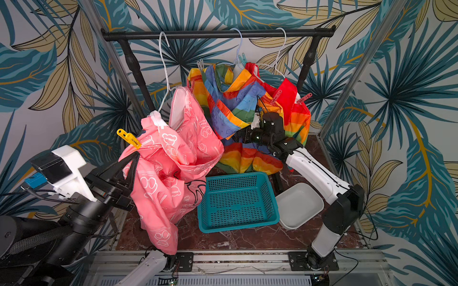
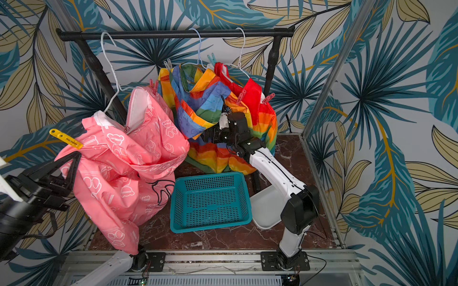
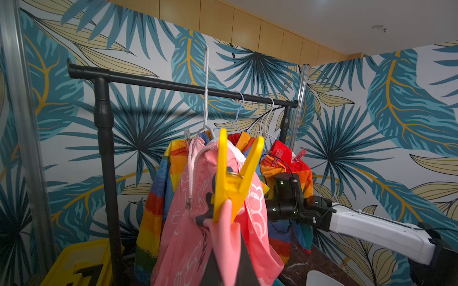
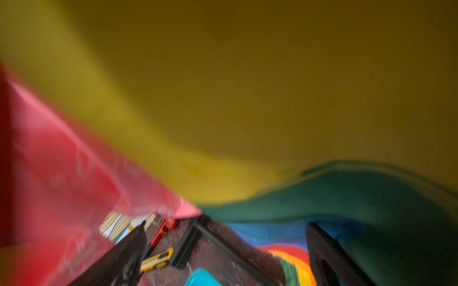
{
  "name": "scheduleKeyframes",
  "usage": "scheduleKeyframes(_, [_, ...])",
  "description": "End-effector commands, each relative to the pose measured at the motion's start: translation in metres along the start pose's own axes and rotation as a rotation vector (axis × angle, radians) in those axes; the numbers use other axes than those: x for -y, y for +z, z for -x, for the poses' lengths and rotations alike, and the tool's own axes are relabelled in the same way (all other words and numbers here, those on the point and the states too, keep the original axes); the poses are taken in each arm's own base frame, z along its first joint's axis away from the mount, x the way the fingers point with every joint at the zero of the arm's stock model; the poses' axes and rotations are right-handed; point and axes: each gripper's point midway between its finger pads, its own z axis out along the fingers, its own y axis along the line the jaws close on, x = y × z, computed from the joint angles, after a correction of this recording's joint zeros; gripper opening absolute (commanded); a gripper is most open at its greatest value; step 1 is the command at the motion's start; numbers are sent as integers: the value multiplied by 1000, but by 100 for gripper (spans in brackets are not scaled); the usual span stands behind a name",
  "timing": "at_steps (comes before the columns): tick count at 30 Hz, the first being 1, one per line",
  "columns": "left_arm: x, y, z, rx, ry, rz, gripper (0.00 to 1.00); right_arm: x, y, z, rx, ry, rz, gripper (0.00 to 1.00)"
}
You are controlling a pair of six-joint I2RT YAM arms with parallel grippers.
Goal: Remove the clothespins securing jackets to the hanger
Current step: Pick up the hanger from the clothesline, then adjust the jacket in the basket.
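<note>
The pink jacket (image 1: 178,153) with white bear prints hangs from a white hanger (image 1: 164,74). A yellow clothespin (image 1: 128,139) is clipped on its shoulder edge and looms close in the left wrist view (image 3: 233,178). My left gripper (image 1: 137,154) is shut on a fold of pink fabric just below that pin (image 3: 229,244). The rainbow jacket (image 1: 233,99) carries a teal clothespin (image 1: 241,59) and a pale one (image 1: 200,65). The red-hooded jacket (image 1: 295,111) has two red pins (image 1: 275,97) (image 1: 304,97). My right gripper (image 4: 228,247) is open, pushed in among the rainbow fabric.
A black rail (image 1: 218,33) on two posts holds the hangers. A teal basket (image 1: 238,200) and a white tray (image 1: 300,205) sit on the marble table in front. A yellow utility knife (image 4: 156,261) lies on the table beneath the jackets. A yellow box (image 3: 74,262) stands beside the rack's post.
</note>
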Motion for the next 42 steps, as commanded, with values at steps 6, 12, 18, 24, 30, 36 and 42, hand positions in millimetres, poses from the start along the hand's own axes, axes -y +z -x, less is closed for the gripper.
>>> scheduleKeyframes(6, [53,28,-17,-98,-69,-336,0,55,19,25,28,137,-37,99])
scheduleKeyframes(12, [64,52,-25,-119,-131,-428,0,90,19,26,14,182,-57,100])
scheduleKeyframes(18, [72,64,20,22,-105,-472,0,95,21,18,-16,198,-39,100])
scheduleKeyframes(24, [72,90,24,54,-94,-492,0,84,8,-3,-46,237,16,100])
scheduleKeyframes(30, [65,110,9,65,-80,-468,0,63,-19,-28,-84,271,83,100])
scheduleKeyframes(36, [59,118,-1,62,-52,-439,0,45,-48,-56,-115,257,15,100])
scheduleKeyframes(42, [58,122,6,82,-54,-433,0,45,-76,-65,-138,314,-95,99])
